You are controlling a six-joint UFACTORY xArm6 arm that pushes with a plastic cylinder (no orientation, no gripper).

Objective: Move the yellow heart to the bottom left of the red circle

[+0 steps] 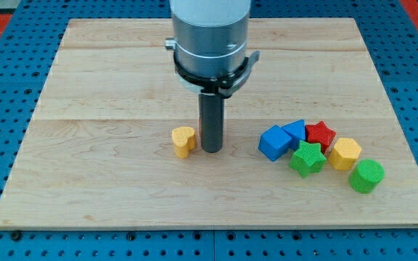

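Green cylinder [366,175] sitting nearest you | tip [211,148] gripperless, grasping nothing, just right of yellow heart [183,141] | red circle not showing; move pending

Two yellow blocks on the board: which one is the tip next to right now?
My tip stands just right of the yellow heart, alone near mid-board. The other, the yellow hexagon, sits far off in the cluster at the view's right, between the red star and green cylinder.

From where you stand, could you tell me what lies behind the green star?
Behind the green star sit a blue block and the red star, both partly covered. No red circle shows.
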